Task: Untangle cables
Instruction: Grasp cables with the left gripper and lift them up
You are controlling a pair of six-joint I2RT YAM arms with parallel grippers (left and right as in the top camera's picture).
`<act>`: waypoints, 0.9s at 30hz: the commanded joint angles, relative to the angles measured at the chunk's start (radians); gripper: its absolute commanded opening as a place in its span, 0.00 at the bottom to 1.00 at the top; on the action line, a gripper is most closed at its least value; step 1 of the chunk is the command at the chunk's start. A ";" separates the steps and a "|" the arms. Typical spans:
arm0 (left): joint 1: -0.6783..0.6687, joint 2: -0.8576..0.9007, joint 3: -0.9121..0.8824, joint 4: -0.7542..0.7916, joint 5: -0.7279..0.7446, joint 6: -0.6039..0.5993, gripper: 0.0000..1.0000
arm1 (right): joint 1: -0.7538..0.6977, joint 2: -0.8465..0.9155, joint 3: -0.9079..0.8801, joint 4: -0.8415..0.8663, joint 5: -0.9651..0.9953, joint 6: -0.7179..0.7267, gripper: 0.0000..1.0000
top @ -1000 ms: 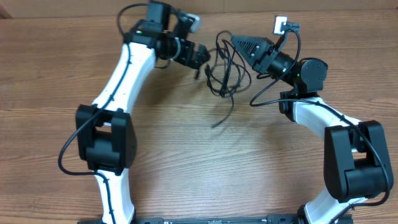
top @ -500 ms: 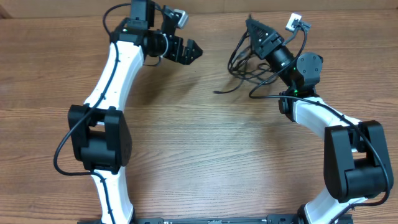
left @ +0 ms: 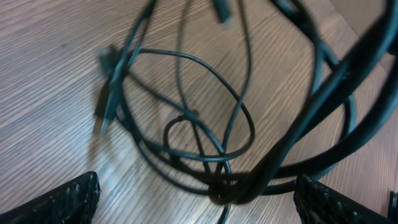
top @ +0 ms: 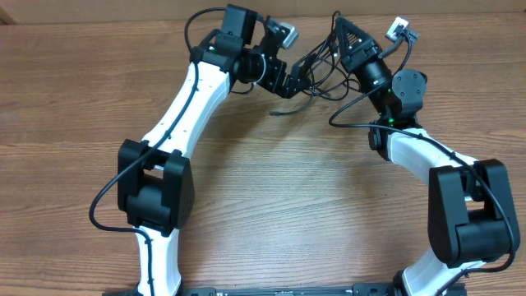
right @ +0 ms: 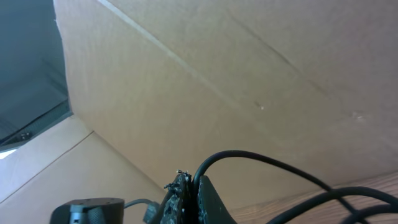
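The right tool (top: 339, 23) is seen clenched on the cables (top: 319, 72). In the right wrist view a black strand (right: 261, 158) is seen arching out from between its closed fingers (right: 181, 198), with a cardboard wall (right: 217, 74) filling the background. From this grip the bundle is held lifted, and its loops hang down toward the tabletop (top: 271, 205).

The left tool (top: 296, 80) is held released, with its jaws spread wide, right at the near-left side of the bundle. In its own view the two fingertips (left: 65, 200) are seen at the lower corners, and the tangled loops (left: 205, 155) lie between and beyond them. Whether the fingers touch a strand cannot be told. A blurred plug end (left: 104, 118) is seen at the left of the tangle, over the wood.

The cables are located close to the far edge of the tabletop, slightly right of its middle. One loose end (top: 278, 113) trails toward the near side.
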 commanded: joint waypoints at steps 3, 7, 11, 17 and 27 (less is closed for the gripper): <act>-0.005 0.002 0.004 0.000 0.069 0.174 1.00 | -0.004 -0.024 0.009 -0.026 0.043 -0.005 0.04; -0.003 0.002 0.004 -0.021 0.129 0.309 1.00 | -0.007 -0.024 0.009 -0.043 0.047 -0.005 0.04; -0.016 0.002 0.004 -0.071 0.147 0.439 0.99 | -0.007 -0.024 0.009 -0.042 0.046 -0.004 0.04; -0.056 0.002 0.004 -0.089 0.043 0.531 0.99 | -0.006 -0.024 0.009 -0.041 0.022 0.000 0.04; -0.082 0.002 0.004 -0.026 -0.077 0.523 1.00 | -0.006 -0.024 0.009 0.008 -0.115 0.053 0.04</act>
